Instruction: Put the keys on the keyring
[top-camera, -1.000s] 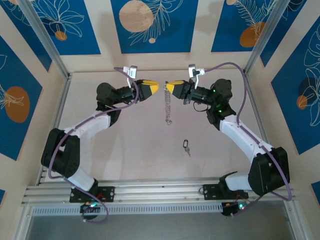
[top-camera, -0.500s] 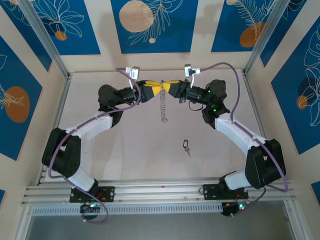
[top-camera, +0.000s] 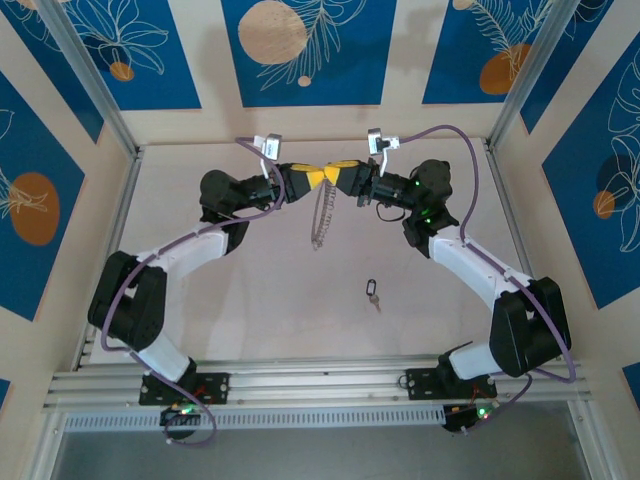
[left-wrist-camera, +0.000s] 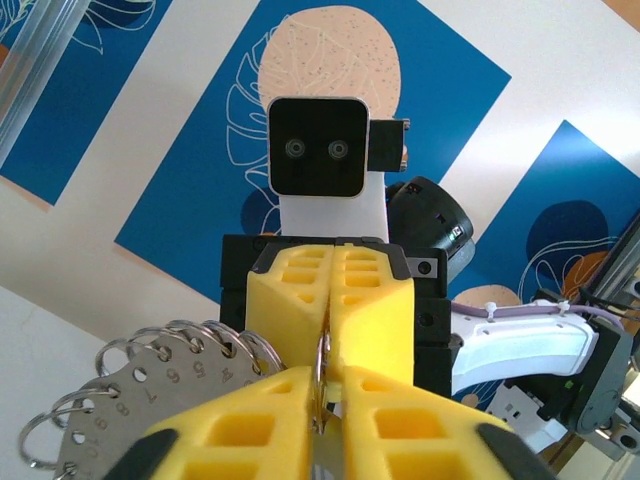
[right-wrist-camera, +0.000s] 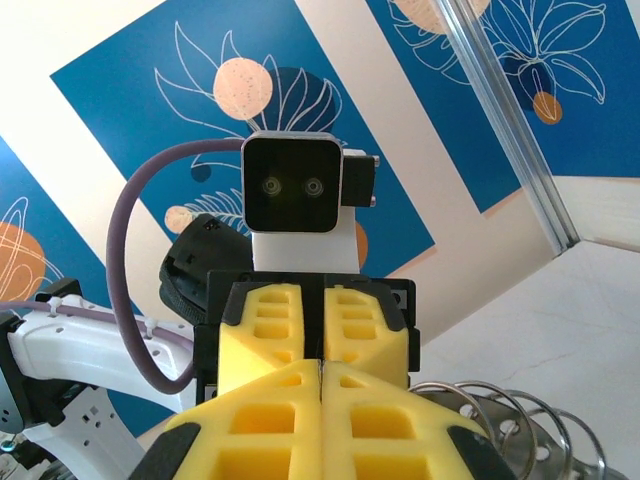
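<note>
— Keyring first: where is it on the overhead camera?

— I see it hanging as a silvery strand under the spot where my two hands meet, above the far half of the worktop. The left hand and the right hand are tip to tip there. The key lies flat on the worktop, nearer the arm bases, well apart from the ring and a little to its right.

— And the left wrist camera?

— My left hand's yellow fingers are drawn narrow, with a metal wire of the ring pinched in the slit between them. The rest of the keyring, a numbered plate edged with wire loops, sticks out at the lower left. Facing me, the right hand has its pads pressed together on the same wire.

— Right wrist camera?

— My right hand's fingers are pressed flat against each other. The keyring shows its coils at the lower right, just beside them. Opposite, the left hand looks not quite closed.
</note>
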